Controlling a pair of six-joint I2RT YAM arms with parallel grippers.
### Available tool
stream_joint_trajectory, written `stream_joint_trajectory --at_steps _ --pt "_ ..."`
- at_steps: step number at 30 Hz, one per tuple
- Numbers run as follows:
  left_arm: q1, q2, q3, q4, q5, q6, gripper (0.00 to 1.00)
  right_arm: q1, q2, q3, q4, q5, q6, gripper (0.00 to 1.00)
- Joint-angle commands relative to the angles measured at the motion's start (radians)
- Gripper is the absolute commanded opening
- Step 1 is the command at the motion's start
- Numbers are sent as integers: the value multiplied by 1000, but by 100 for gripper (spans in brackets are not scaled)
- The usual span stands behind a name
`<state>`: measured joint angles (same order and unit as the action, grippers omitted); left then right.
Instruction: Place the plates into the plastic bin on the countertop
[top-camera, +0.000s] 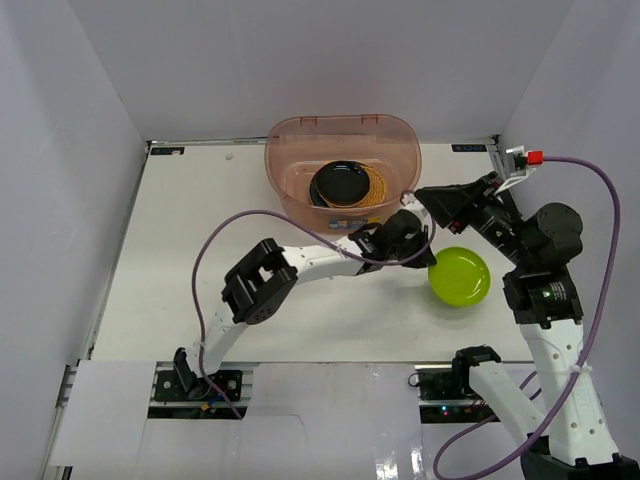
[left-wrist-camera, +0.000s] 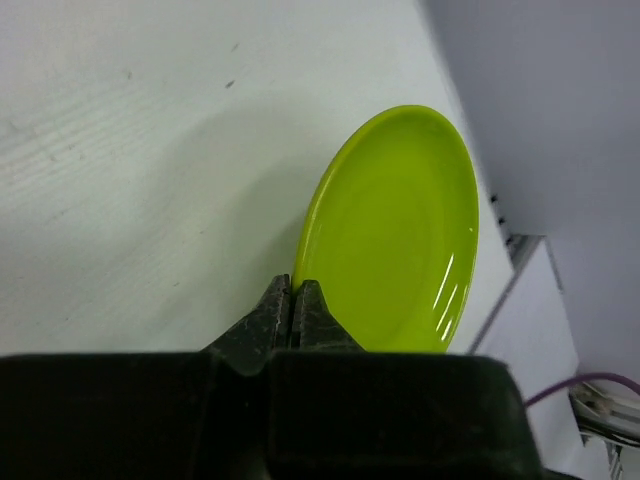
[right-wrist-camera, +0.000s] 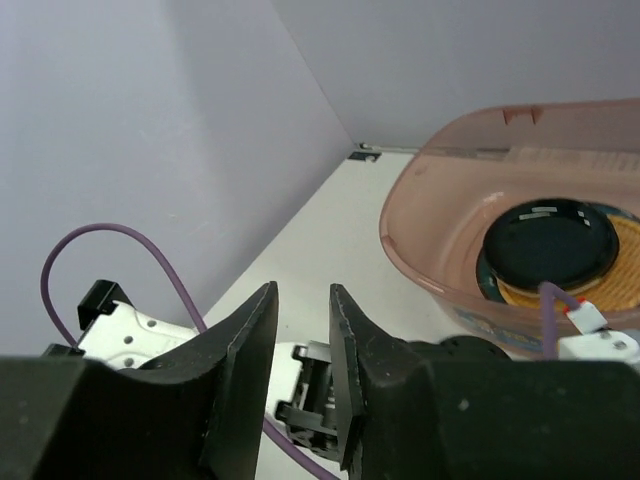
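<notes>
White countertop (top-camera: 180, 230): left gripper (left-wrist-camera: 292, 292) closed at ten-o'clock rim of lime green plate (left-wrist-camera: 395, 240), likely for transfer to twelve-o'clock plastic bin (top-camera: 290, 165); right gripper (right-wrist-camera: 303, 300) ajar, empty.

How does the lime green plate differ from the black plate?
The lime green plate is held above the countertop, outside the plastic bin; the black plate sits inside it, stacked on other plates. The green one is bright, the black one dark. The left gripper is closed at the green plate's rim; no gripper touches the black one. Both are round.
</notes>
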<state>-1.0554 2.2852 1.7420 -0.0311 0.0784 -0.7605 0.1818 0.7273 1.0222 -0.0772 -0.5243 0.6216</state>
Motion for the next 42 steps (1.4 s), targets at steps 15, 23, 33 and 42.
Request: stream_joint_trajectory --at_steps 15,23,33,42 --pt "578 -501 -185 -133 -22 76 0 21 52 -96 292 -56 138 32" --pt "626 -273 -38 -191 63 144 0 126 144 -162 297 0 93 32" --pt "632 -237 7 -190 6 156 74 347 250 -183 267 148 10 32" --pt "632 -435 47 -181 -31 208 95 390 253 -171 197 253 -66 43"
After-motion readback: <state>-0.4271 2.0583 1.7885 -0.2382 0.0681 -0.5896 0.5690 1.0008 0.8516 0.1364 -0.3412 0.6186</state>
